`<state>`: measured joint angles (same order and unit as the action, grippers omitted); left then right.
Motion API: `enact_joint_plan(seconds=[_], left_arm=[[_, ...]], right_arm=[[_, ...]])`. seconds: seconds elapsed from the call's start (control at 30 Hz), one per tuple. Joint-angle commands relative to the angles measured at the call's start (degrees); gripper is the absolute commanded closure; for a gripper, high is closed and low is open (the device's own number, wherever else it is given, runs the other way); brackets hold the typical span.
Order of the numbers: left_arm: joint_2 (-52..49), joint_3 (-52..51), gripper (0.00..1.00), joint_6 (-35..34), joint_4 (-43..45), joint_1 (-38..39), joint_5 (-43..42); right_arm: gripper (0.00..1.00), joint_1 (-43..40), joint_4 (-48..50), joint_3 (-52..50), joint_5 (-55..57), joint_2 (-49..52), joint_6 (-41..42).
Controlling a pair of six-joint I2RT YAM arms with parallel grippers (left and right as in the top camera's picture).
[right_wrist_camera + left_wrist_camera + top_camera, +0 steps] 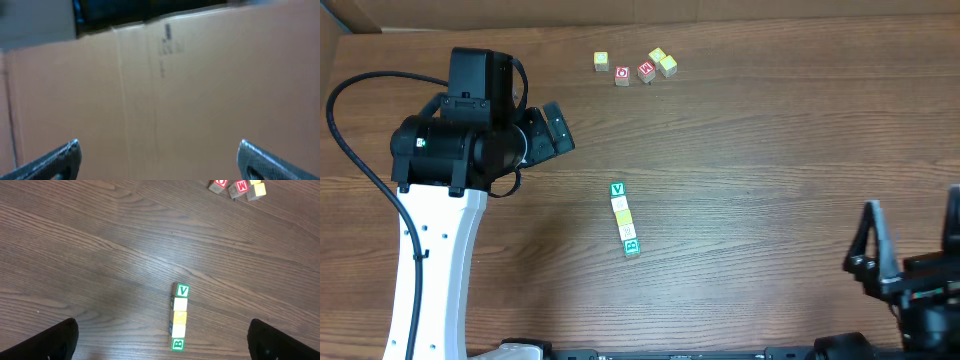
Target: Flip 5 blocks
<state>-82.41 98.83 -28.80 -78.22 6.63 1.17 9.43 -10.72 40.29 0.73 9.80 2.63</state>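
Bare bench [770, 170] all round the row of blocks [624, 218], far cluster of cubes [638, 67] well apart — left arm [460, 140] off to one side, cardboard wall [200, 90] facing right fingers [55, 162]

Left arm [435, 255]: we see a white link, black joint housings, one small green mark.
Cable [331, 108]: black, thin.
Right gripper [912, 215]: black fingers.

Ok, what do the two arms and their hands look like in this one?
The left arm has a white link under chunky black joint housings carrying a small green mark, with a black cable looping beside it. The left hand is black, fingers dark. The right arm is black; the right hand has two fingers that look grey in its wrist camera.
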Motion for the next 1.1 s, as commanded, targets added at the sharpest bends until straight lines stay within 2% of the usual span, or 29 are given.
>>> enact_joint_plan(seconds=[0.0,0.2,0.6,0.77,1.07], left_arm=[[-0.09,0.55,0.00,-0.59,0.04,-0.28,0.74],[-0.09,0.55,0.00,-0.59,0.04,-0.28,0.74],[-0.09,0.55,0.00,-0.59,0.04,-0.28,0.74],[-0.09,0.55,0.00,-0.59,0.04,-0.28,0.74],[-0.09,0.55,0.00,-0.59,0.04,-0.28,0.74]], right_arm=[[0.00,0.24,5.79,-7.23,-4.17,-3.96,-3.54],[0.00,0.20,16.06,-19.26,-4.90,-9.62,-3.54],[0.00,0.15,29.40,-36.06,-4.98,-9.64,-3.50],[0.00,0.15,29.55,-39.91,-4.92,-9.64,-3.52],[0.00,0.15,16.55,-39.85,-4.96,-9.64,-3.52]])
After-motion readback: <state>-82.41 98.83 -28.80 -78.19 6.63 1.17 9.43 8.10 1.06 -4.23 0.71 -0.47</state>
